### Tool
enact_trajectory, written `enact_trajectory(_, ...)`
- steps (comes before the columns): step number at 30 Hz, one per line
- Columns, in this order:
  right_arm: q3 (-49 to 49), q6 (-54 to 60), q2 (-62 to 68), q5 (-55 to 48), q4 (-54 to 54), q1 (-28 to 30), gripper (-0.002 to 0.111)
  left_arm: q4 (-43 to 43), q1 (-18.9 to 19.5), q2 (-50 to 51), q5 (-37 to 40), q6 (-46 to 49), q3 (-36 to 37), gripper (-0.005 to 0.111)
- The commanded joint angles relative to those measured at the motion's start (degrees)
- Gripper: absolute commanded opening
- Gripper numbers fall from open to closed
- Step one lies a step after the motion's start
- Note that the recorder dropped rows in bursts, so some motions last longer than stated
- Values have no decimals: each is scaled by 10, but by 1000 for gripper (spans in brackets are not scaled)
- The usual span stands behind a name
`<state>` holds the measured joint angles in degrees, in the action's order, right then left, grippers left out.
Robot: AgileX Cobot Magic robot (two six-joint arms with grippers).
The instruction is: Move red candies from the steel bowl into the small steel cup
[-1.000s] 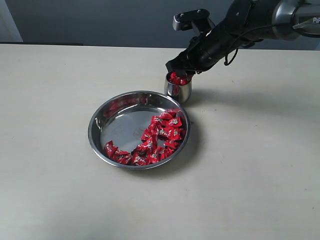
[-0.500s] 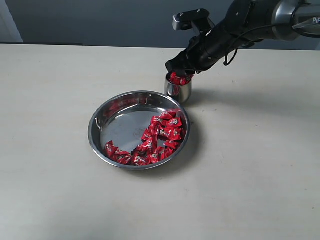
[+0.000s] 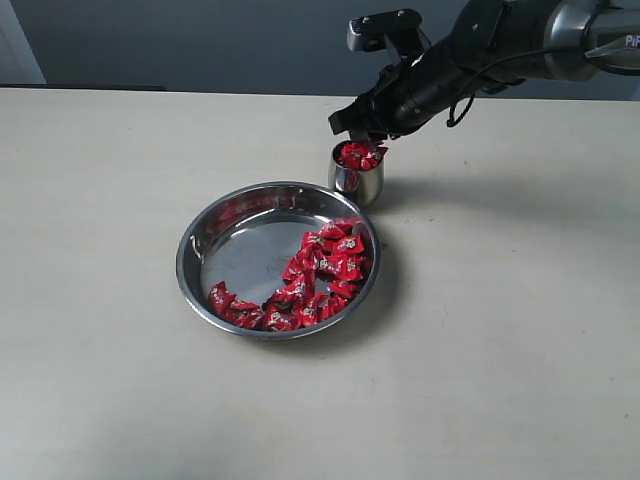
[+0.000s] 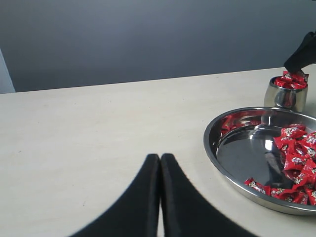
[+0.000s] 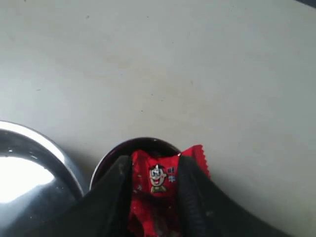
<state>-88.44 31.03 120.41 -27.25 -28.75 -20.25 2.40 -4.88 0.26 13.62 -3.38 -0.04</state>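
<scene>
Narrowly parted jaws on the right gripper [image 5: 154, 164] flank one of the red candies [image 5: 158, 177], a piece with a small cartoon face printed on its wrapper. We cannot tell whether the fingers [image 5: 121, 173] pinch it or merely stand on either side of it. That candy sits at the top of a heap that fills the small steel cup [image 3: 357, 180] above its rim, and one wrapper corner sticks out past a finger. In the exterior view we see the right gripper just above the heap, its arm reaching in from the upper right.

The cup stands upright on the table [image 3: 120, 380], just beside the far rim of the steel bowl [image 3: 190, 255]; whether the two touch we cannot say. More red candies lie in the bowl, banked along its right and near sides, while its left half shows bare metal.

Well apart from all of this, the left gripper [image 4: 160, 157] is held well above bare table with its jaws pressed together and nothing between them. From its wrist camera we see the bowl and cup off to one side, with a plain grey wall [image 4: 148, 39] behind.
</scene>
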Motion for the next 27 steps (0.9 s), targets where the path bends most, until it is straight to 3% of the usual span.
enact_trajectory(1, 1, 10, -2, 11, -16, 2, 31, 1, -4, -3, -3, -1, 0, 0)
enact_trajectory(27, 1, 67, -2, 7, -80, 1, 31, 1, -4, -3, -3, -1, 0, 0)
